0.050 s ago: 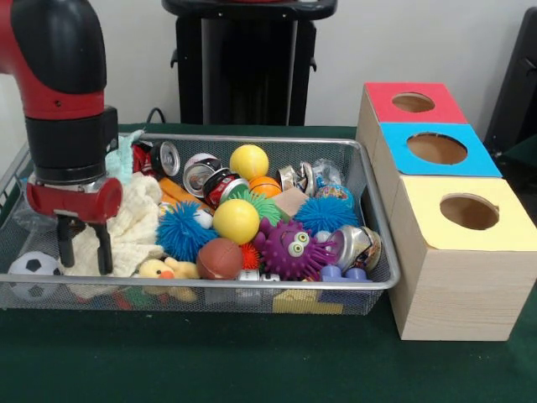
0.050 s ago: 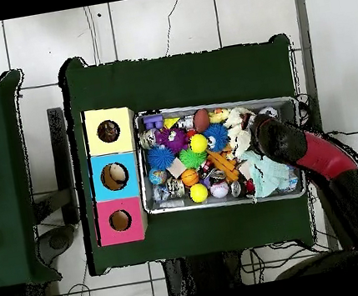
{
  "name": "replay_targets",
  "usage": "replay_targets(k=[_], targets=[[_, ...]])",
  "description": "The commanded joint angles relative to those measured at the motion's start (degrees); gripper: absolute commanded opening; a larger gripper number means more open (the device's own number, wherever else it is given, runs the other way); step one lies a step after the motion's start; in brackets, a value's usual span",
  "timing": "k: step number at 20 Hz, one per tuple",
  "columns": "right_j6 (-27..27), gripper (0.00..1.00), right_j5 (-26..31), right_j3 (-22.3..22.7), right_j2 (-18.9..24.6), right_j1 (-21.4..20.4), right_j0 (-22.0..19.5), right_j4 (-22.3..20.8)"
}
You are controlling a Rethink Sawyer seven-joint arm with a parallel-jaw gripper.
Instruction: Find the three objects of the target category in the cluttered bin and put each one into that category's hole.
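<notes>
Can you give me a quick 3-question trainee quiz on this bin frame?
1. True or false: the pincer hangs over the white cloth at one end of the mesh bin.
2. Which box sits between the other two? A red box B blue box C yellow box
3. Fill in: the spiky toy with googly eyes is ____.

Key: 1 true; 2 B; 3 purple.

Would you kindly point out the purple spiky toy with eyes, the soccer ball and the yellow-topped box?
purple spiky toy (image 1: 290, 249), front view, on its body beside the eyes.
soccer ball (image 1: 34, 267), front view, on its white upper face.
yellow-topped box (image 1: 503, 227), front view, on the yellow top beside the hole.
</notes>
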Motion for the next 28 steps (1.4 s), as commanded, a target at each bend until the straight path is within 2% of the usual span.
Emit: replay_targets(k=[1, 5, 6, 10, 18, 28], targets=[[2.4, 1.00, -6.2, 3.1, 6.8, 7.1, -2.9, -6.1], [4.2, 1.00, -9.0, 4.0, 6.8, 7.2, -3.2, -7.6], [4.8, 0.00, -9.4, 4.2, 6.8, 7.2, -3.2, -7.7], [5.8, 0.00, -11.0, 5.1, 6.8, 7.2, -3.5, -8.3], [6.1, 0.00, -9.8, 5.7, 6.3, 6.2, -3.4, -8.3], [8.8, 0.00, -4.7, 10.4, -0.6, -1.4, 1.4, -5.3]])
